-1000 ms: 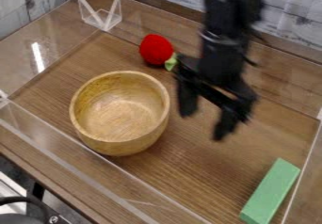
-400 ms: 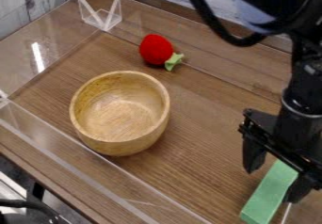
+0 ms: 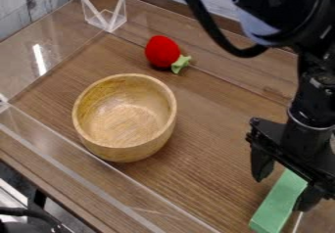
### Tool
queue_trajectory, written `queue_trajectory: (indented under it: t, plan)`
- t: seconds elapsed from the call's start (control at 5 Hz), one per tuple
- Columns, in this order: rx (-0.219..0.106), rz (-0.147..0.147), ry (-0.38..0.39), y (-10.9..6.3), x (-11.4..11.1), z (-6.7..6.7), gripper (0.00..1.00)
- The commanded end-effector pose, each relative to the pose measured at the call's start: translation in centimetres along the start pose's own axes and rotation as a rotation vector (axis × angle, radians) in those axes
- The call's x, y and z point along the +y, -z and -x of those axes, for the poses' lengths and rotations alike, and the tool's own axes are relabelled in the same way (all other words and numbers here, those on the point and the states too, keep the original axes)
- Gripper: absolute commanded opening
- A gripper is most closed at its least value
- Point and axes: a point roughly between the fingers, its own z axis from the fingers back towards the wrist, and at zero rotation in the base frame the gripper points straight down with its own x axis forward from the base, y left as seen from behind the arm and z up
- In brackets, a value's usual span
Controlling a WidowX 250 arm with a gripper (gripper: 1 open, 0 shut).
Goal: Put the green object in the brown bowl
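Fingers of the gripper point(image 3: 284, 181): spread apart and grasping nothing, set over the green block with the block's length running between and below them, a stance that suits closing across its narrow width.
Dark cables and hardware, lower left: cut off by the frame's edge, so what they belong to cannot be told.
Brown bowl point(image 3: 92, 144): upright on the wooden table point(image 3: 197, 183), left of the middle and well apart from the block; its open mouth faces up, ready to receive, and its inside shows nothing resting in it. The underside is hidden.
Clear angular object point(image 3: 105, 14): near the far edge, see-through and too faint to name; it seems to have no part in this job.
Red strawberry-like toy point(image 3: 163, 51): beyond the bowl, green leaves toward the right, out of the way of the likely carry.
Green block point(image 3: 273, 208): lying flat on the table at the near right, outside the bowl, its near end showing below the gripper; the upper part is partly covered by the dark fingers, so contact cannot be confirmed.
Robot arm point(image 3: 233, 12): reaching in from the top, its upper part cut off; it and the gripper's body mask the table behind.
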Motion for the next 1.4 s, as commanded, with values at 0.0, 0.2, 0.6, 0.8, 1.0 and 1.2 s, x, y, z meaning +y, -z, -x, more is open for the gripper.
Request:
queue_trajectory:
  t: [0.0, 0.2, 0.6, 0.8, 1.0, 1.2]
  plan:
    - [-0.082, 0.022, -0.017, -2.3, -0.4, -1.6, 1.00]
    - [-0.102, 0.018, -0.062, -2.5, -0.4, -1.2, 1.00]
    - [-0.129, 0.018, -0.146, -1.8, -0.4, -0.7, 1.00]
    - [-0.142, 0.027, -0.166, -1.2, -0.4, -0.9, 1.00]
    - [-0.143, 0.040, -0.107, -1.3, -0.3, -1.5, 1.00]
    - [-0.144, 0.047, -0.059, -1.3, -0.2, -2.2, 1.00]
